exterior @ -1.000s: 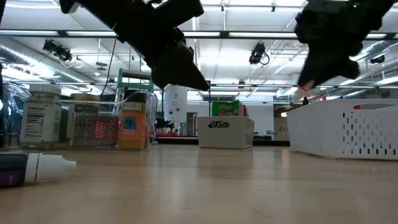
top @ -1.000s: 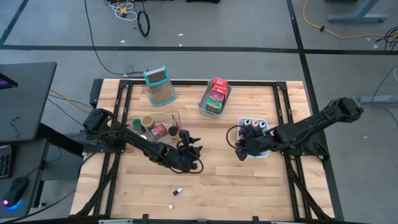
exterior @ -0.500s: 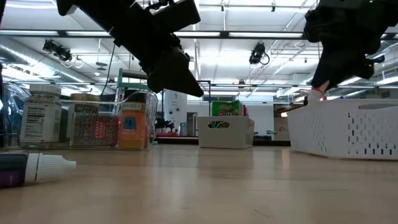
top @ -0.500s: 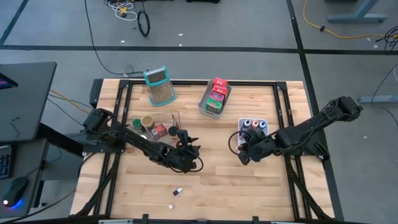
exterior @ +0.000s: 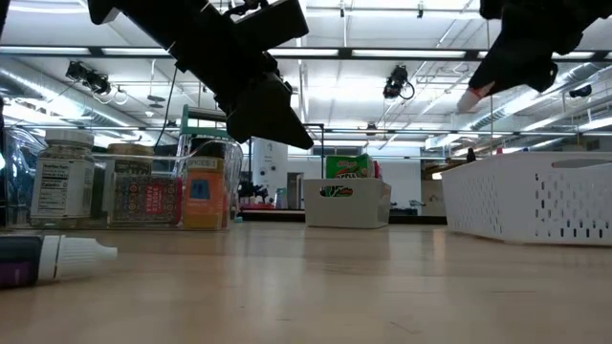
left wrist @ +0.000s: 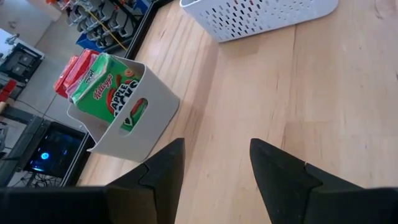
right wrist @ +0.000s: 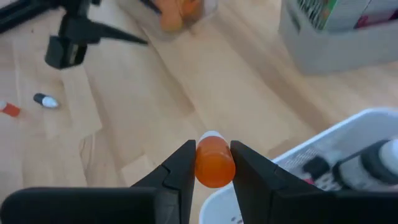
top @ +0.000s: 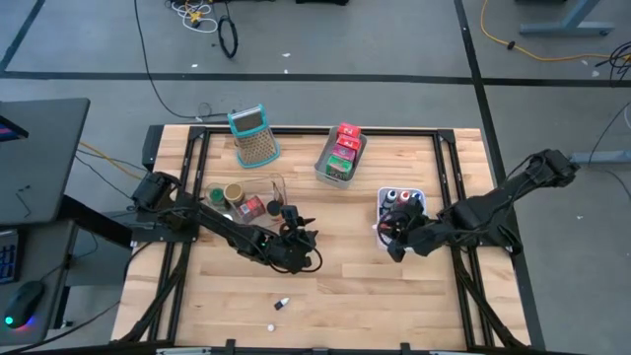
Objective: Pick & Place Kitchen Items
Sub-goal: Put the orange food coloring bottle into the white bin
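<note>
High view: overhead, straight down, far enough to take in whole worktop (top: 325, 276) and both arms.
Low view: at worktop level, close to surface, facing across into room; white basket (exterior: 531, 196) beside frame edge.
Left wrist view: close, angled down past own claw (left wrist: 214, 165) toward grey bin (left wrist: 134, 121); white basket beyond.
Right wrist view: close, down past own claw (right wrist: 212, 163) at worktop.
Shared: white basket and grey bin appear in all four views.
</note>
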Robot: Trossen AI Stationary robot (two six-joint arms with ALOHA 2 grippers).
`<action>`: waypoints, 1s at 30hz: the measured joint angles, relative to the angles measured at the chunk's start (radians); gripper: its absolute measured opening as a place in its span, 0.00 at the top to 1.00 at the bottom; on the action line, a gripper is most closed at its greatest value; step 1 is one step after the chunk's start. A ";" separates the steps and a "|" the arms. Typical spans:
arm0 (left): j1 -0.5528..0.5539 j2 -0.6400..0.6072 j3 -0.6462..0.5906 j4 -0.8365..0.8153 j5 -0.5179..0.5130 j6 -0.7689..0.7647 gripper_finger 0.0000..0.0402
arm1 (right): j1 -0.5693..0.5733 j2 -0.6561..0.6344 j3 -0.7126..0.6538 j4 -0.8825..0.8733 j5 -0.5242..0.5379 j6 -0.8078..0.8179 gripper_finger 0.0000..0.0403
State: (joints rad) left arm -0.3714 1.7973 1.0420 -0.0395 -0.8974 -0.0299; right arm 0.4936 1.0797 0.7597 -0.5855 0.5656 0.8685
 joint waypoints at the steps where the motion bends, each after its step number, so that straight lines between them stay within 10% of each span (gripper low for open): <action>1: 0.000 0.000 0.000 0.000 0.000 0.000 0.52 | 0.008 -0.007 0.000 -0.003 0.019 -0.011 0.75; 19: 0.000 0.000 0.000 0.003 0.004 -0.019 0.52 | 0.069 0.028 -0.001 -0.343 0.064 0.461 0.75; 30: 0.000 0.000 0.000 0.010 0.082 -0.075 0.52 | 0.058 0.229 -0.002 -0.357 -0.024 0.338 0.75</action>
State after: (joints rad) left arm -0.3717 1.7970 1.0420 -0.0300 -0.8152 -0.1051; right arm 0.5516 1.3090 0.7582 -0.9421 0.5419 1.2067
